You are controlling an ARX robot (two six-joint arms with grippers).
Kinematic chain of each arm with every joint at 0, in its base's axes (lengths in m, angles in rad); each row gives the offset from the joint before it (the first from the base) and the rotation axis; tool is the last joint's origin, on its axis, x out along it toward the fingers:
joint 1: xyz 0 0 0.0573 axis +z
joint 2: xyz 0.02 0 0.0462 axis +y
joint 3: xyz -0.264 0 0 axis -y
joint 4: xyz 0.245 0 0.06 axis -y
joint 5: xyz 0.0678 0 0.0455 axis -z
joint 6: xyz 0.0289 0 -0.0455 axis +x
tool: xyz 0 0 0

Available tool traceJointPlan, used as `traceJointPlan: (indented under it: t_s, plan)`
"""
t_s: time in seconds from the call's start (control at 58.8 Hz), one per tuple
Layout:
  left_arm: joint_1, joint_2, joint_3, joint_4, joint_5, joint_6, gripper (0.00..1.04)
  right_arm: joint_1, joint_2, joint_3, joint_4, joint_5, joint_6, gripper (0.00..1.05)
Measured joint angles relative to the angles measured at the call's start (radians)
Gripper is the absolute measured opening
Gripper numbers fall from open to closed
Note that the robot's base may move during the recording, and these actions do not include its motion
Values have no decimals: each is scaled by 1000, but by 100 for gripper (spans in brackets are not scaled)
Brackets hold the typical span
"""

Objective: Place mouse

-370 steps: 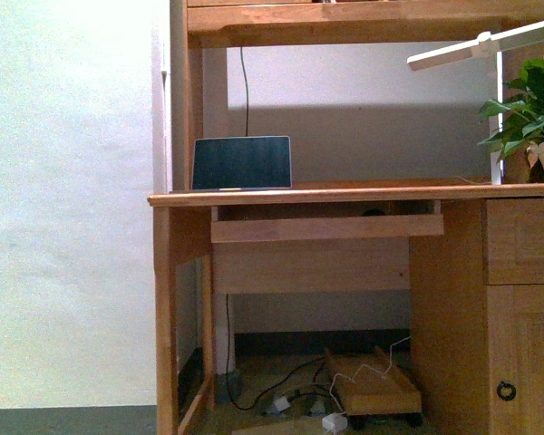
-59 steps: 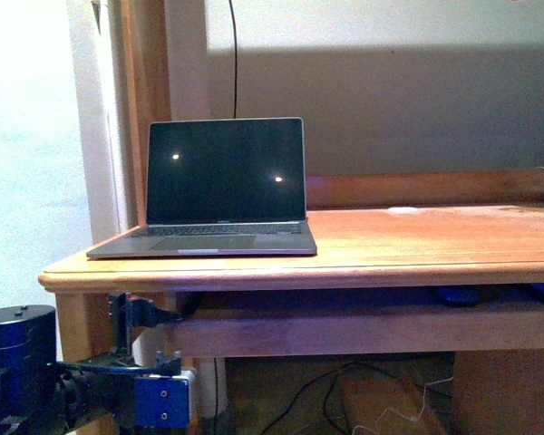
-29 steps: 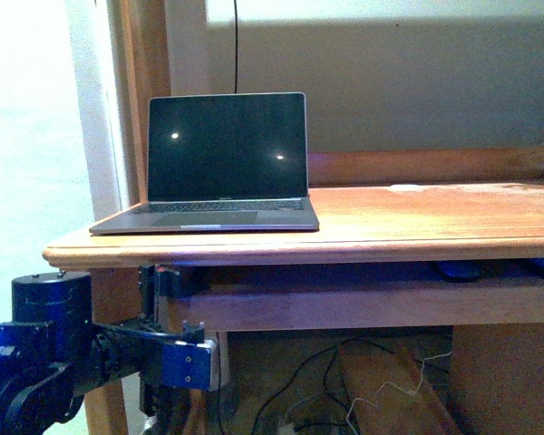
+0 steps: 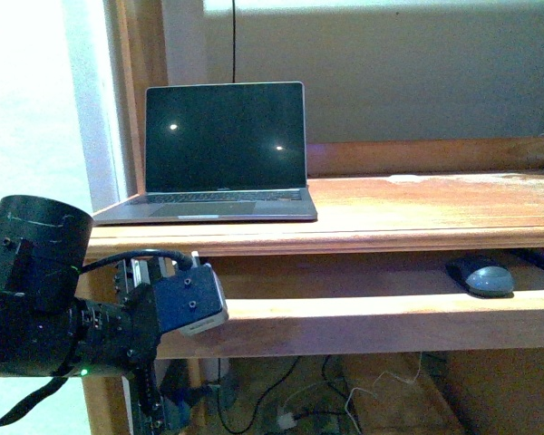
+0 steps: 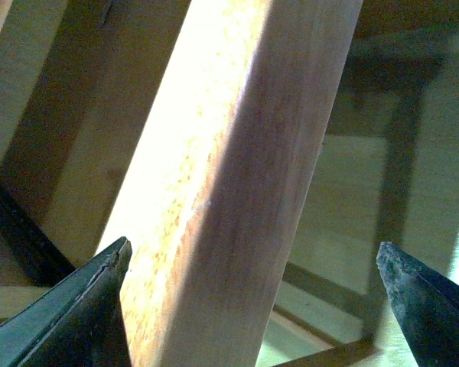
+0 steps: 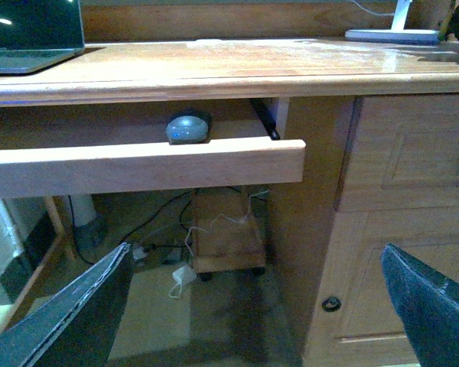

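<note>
The mouse [image 4: 479,275], a small dark grey oval, lies on the pull-out keyboard tray [image 4: 363,319] under the desk top, towards its right end. It also shows in the right wrist view [image 6: 188,127], behind the tray's front board [image 6: 138,164]. My left gripper [image 4: 168,272] is open at the left end of the tray's front board. In the left wrist view [image 5: 252,252] that board [image 5: 229,191] runs between the open jaws. My right gripper [image 6: 256,252] is open and empty, in front of the desk and well short of the mouse. It is out of the front view.
An open laptop [image 4: 222,154] with a dark screen sits at the left of the desk top [image 4: 435,213]. A white lamp base [image 6: 390,34] is at the back right. A drawer and cabinet door [image 6: 413,229] stand right of the tray. Cables and a wheeled wooden stand [image 6: 228,241] lie on the floor.
My left arm has risen to the left end of the tray's front board. The tray now stands further out, and the mouse shows on it.
</note>
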Motion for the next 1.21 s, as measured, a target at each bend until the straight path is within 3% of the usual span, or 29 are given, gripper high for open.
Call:
traceJointPlan:
  t_s: [0.187,0.323,0.408,0.51,0.595,0.663,0.816,0.918,1.071,1.207]
  plan:
    - [-16,-113,-69,-112,163,-207,97,0,0,0,0,0,0,97]
    - [-42,-193,-141,-103,297,-393,97,0,0,0,0,0,0,97]
    - [-54,-236,-198,-14,356,-560,97,0,0,0,0,0,0,97]
    - [-61,-290,-255,197,328,-837,97,0,0,0,0,0,0,97]
    - [-58,-346,-260,349,193,-1059,97,0,0,0,0,0,0,97]
    - [-55,-392,-254,342,52,-1155,97,0,0,0,0,0,0,97]
    - [-39,-496,-323,286,-330,-1129,97,0,0,0,0,0,0,97]
    - [-33,-607,-434,286,-530,-1078,97,0,0,0,0,0,0,97]
    - [-49,-838,-617,224,-716,-1075,97,0,0,0,0,0,0,97]
    - [-111,-1059,-768,107,-810,-1083,97,0,0,0,0,0,0,97]
